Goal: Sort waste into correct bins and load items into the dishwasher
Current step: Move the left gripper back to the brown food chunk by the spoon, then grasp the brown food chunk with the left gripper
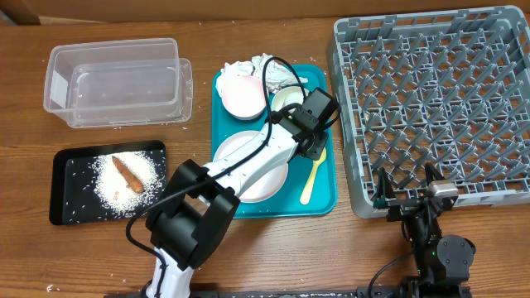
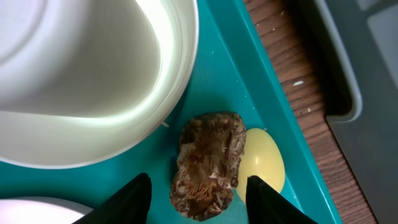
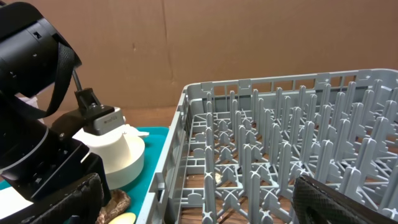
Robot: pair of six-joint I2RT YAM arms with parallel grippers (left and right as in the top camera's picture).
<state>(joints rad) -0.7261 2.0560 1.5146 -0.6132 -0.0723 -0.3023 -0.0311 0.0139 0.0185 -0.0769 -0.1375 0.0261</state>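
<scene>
Hidden overhead, the brown lump [image 2: 208, 155] is straddled by the parted left claw [image 2: 198, 180]; the right claw [image 3: 199, 202] is spread wide at the front edge of the grey dish rack.

No legible writing anywhere.
The clear tub [image 1: 112, 47] carries a white sticker [image 1: 57, 83] on its left wall, blank or too small to read. In the right wrist view, a grey block [image 3: 104, 119] on the left arm [image 3: 28, 62] bears a faint dark mark, too blurred to read as letters.
</scene>
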